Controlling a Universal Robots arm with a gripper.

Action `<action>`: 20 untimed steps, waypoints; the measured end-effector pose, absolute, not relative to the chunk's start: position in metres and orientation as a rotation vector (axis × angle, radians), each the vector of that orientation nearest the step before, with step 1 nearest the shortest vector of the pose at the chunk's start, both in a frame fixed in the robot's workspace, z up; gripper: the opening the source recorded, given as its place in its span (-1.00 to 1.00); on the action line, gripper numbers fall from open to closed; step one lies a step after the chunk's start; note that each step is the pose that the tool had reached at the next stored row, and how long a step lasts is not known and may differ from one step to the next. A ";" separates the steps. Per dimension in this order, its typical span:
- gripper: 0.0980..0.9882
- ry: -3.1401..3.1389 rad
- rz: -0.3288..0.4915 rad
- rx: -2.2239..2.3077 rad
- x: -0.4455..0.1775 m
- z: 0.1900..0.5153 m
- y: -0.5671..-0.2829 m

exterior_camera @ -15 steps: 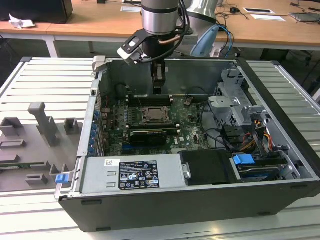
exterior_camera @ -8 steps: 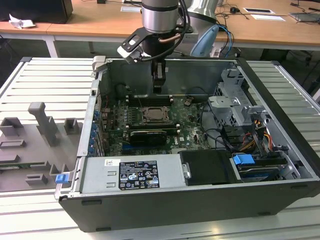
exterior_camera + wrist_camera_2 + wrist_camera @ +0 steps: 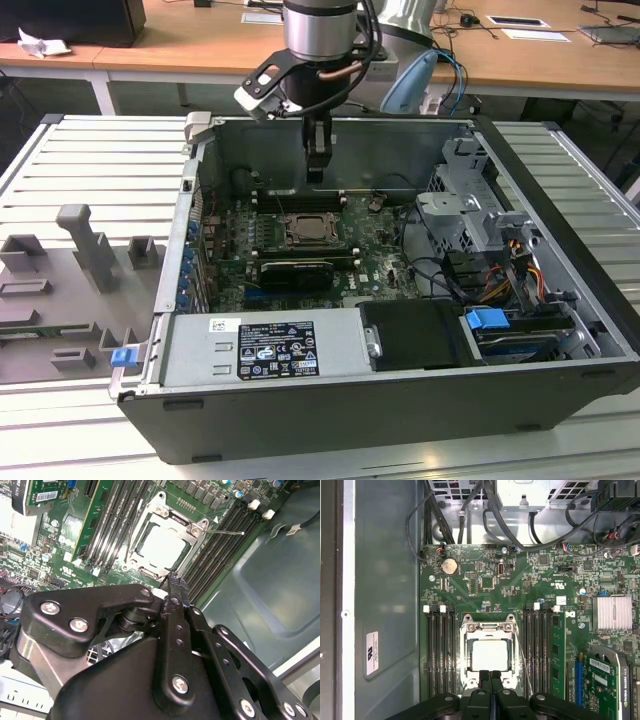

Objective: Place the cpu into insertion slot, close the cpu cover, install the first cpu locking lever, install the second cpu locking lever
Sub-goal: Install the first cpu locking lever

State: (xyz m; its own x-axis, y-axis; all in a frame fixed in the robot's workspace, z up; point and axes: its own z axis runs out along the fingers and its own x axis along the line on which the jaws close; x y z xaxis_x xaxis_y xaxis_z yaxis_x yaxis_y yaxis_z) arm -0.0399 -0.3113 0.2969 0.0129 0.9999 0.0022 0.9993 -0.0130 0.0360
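The cpu (image 3: 490,655) lies flat in the insertion slot on the green board, its pale face showing through the window of the cpu cover (image 3: 487,626). The silvery cover is down over it, so most of the slot is hidden. One thin wire locking lever (image 3: 524,665) stands out beside the socket, pointing away from it (image 3: 225,531). My gripper (image 3: 490,676) hangs well above the socket's edge, its black fingers (image 3: 172,582) shut together with nothing between them. In the exterior view the gripper (image 3: 316,170) is inside the open computer case, above the cpu (image 3: 305,230).
Long black memory slots (image 3: 440,655) flank the socket on both sides. A black expansion card (image 3: 292,272) lies in front of it. A power supply (image 3: 265,345), a drive cage (image 3: 470,200) and cables (image 3: 470,510) crowd the case. A grey fixture (image 3: 90,250) sits outside.
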 end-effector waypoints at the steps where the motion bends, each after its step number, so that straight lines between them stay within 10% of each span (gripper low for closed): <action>1: -0.98 2.190 0.042 2.218 -0.040 0.298 -0.311; 20: -0.98 2.348 0.043 2.052 -0.040 0.308 -0.311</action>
